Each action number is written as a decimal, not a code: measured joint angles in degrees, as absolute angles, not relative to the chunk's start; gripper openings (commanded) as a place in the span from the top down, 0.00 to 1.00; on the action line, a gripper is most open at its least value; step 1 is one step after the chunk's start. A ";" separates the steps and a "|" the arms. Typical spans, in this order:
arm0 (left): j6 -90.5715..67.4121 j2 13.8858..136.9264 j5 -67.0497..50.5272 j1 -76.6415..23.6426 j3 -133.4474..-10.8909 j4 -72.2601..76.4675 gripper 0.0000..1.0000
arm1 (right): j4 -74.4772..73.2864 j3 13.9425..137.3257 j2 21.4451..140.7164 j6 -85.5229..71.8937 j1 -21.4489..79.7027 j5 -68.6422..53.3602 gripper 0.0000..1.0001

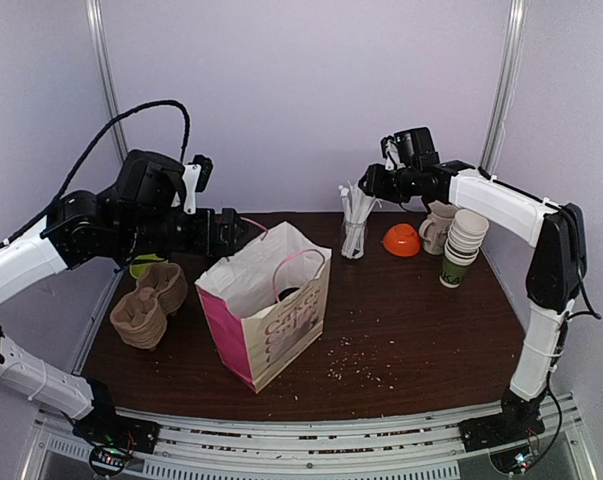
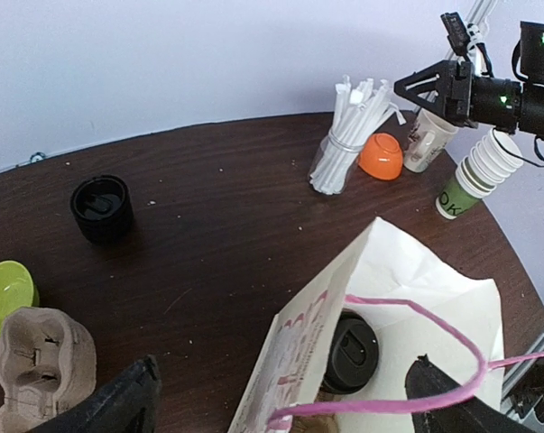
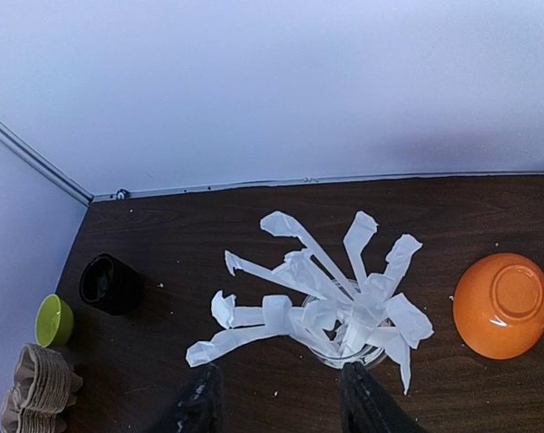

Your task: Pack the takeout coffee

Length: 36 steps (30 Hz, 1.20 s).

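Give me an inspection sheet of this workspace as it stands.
Surface: dark wooden table, crumbs scattered on it.
Job's things: coffee cup, black lid on, standing inside the paper bag.
Clutter: glass of straws, orange bowl upside down, mug, stack of cups, green bowl, cardboard carriers, black cup.
End effectors: left end effector open above the bag; right end effector half open and closing over the straws, empty.
Cables: black cable looped above the left arm.
Surroundings: pale walls, metal posts.
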State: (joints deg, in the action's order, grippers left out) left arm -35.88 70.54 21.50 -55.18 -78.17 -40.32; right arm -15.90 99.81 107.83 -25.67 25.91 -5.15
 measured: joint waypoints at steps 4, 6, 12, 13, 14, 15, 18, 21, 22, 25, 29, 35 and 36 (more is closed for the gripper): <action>-35.88 68.14 24.62 -55.18 -75.92 -40.21 0.02 | -17.67 102.48 109.69 -25.26 25.91 -5.13 0.59; -35.88 66.96 25.67 -55.18 -74.74 -39.77 0.03 | -18.46 103.28 110.10 -25.19 25.93 -5.13 0.60; -35.88 64.93 27.46 -55.18 -72.79 -38.87 0.04 | -19.97 105.67 111.33 -24.62 26.02 -5.13 0.65; -35.86 64.88 27.59 -55.18 -72.64 -38.79 0.04 | -20.12 105.89 111.53 -24.60 26.02 -5.13 0.65; -35.86 64.84 27.75 -55.18 -72.51 -38.70 0.04 | -20.27 106.06 111.72 -24.45 26.02 -5.13 0.66; -35.86 64.84 27.86 -55.18 -72.42 -38.68 0.04 | -20.69 106.45 112.01 -24.36 26.02 -5.13 0.67; -35.88 64.77 28.21 -55.18 -72.07 -38.57 0.05 | -21.41 107.90 113.40 -24.38 26.02 -5.15 0.72; -35.90 64.64 28.36 -55.18 -71.33 -38.44 0.05 | -22.15 108.53 114.32 -24.38 26.06 -5.17 0.77; -35.92 64.60 28.36 -55.18 -71.07 -38.37 0.05 | -22.24 108.57 114.43 -24.38 26.09 -5.19 0.78; -35.92 64.49 28.38 -55.18 -70.41 -38.06 0.05 | -22.68 108.99 114.72 -24.32 26.17 -5.21 0.83; -35.92 64.36 28.47 -55.18 -69.95 -37.52 0.06 | -22.90 110.06 114.89 -24.25 26.37 -5.21 0.89; -35.92 64.31 28.67 -55.18 -69.73 -37.36 0.06 | -23.44 111.07 115.11 -24.01 26.37 -5.21 1.00; -35.92 64.31 28.75 -55.18 -69.71 -37.34 0.06 | -23.55 111.22 115.18 -23.97 26.37 -5.21 1.00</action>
State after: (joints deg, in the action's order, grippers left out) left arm -35.92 64.31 28.75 -55.18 -69.71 -37.34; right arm -23.55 111.22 115.18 -23.97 26.37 -5.21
